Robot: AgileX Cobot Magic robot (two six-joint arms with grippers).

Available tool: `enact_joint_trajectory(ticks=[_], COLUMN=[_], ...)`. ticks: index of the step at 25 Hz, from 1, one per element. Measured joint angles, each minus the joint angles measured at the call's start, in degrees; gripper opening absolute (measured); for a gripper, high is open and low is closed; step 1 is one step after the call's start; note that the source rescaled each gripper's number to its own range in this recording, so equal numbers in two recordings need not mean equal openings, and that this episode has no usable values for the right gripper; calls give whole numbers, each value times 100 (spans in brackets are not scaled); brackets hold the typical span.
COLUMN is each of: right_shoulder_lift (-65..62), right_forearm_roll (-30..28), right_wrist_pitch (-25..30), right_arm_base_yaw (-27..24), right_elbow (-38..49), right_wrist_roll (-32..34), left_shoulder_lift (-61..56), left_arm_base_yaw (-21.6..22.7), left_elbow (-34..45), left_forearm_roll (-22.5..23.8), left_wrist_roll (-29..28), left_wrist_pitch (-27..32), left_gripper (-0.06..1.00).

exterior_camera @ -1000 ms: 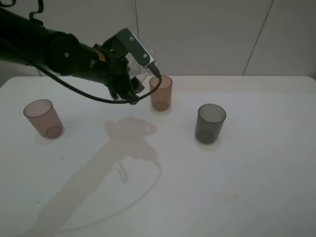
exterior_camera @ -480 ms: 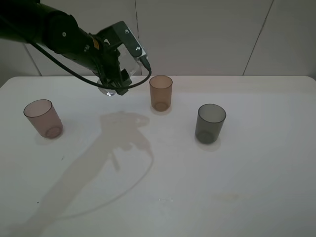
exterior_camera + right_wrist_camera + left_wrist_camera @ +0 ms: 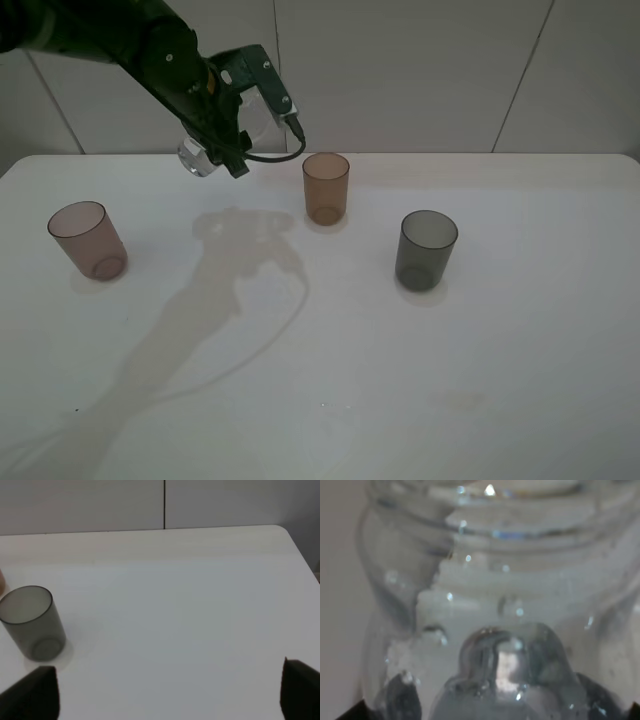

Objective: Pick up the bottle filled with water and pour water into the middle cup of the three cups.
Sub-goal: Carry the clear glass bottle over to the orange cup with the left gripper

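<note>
Left claw (image 3: 222,148) gripped the bottle (image 3: 197,157) aloft at upper left, apart from the middle cup (image 3: 326,188) (fill unclear); pouring looked not yet done.

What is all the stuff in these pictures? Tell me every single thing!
bottle: one, clear, held in the air left of the amber-brown cup
amber-brown cup: one, middle of the three, farthest back
pinkish-mauve cup: one, table's left side
smoky-grey cup: one, right of the amber-brown cup, nearer
table: one, white
left gripper: one, black, shut on the bottle
right gripper: one, dark, open, empty, over the table
</note>
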Motion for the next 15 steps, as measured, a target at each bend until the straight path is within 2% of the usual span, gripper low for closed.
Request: enact_joint_trajectory(ticks=[15], right_shoulder_lift=[0], right_forearm_roll=[0], right_wrist_pitch=[0], right_arm_base_yaw=[0], right_elbow=[0], right_wrist_roll=[0], left_shoulder_lift=[551], left_arm_base_yaw=[-232], left_elbow=[-206], left_forearm_roll=[1063], left_wrist_roll=[-7], left_wrist_pitch=[86], left_gripper=[2])
